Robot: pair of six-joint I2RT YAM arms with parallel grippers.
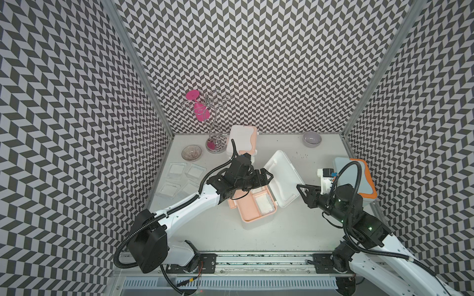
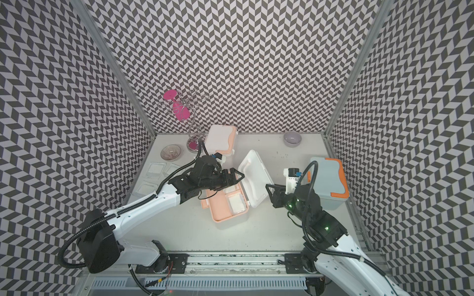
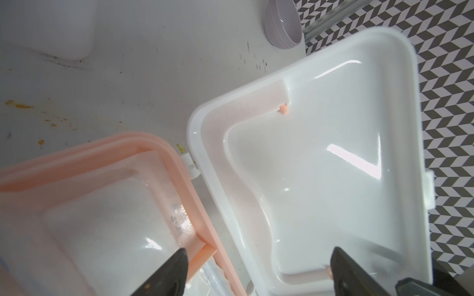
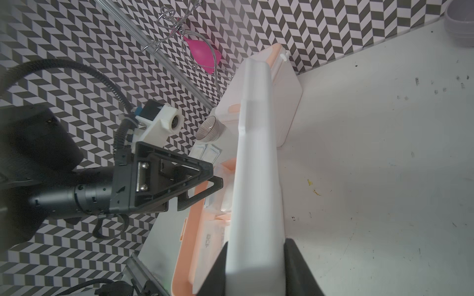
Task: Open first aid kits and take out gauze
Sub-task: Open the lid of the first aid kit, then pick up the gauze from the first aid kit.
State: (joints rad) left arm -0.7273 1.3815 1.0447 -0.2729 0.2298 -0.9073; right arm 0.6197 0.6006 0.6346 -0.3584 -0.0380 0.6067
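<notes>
One white first aid kit stands open mid-table, its peach tray (image 1: 246, 212) (image 3: 177, 153) flat and its white lid (image 1: 280, 176) (image 4: 256, 166) swung up. My right gripper (image 1: 301, 189) (image 4: 257, 269) is shut on the lid's edge. My left gripper (image 1: 266, 179) (image 3: 259, 271) hangs open over the tray's far end, above wrapped gauze (image 3: 115, 230) lying in a compartment; more gauze (image 1: 264, 205) fills the neighbouring one. Several gauze pads (image 1: 177, 170) lie on the table at left. A second white kit (image 1: 242, 139) at the back and the pale blue kit (image 1: 356, 179) at right are closed.
A ribbed glass bowl (image 1: 191, 153) and a wire stand (image 1: 215, 128) holding a pink glass stand at the back left. A small grey bowl (image 1: 312, 139) sits at the back right. Patterned walls close in three sides.
</notes>
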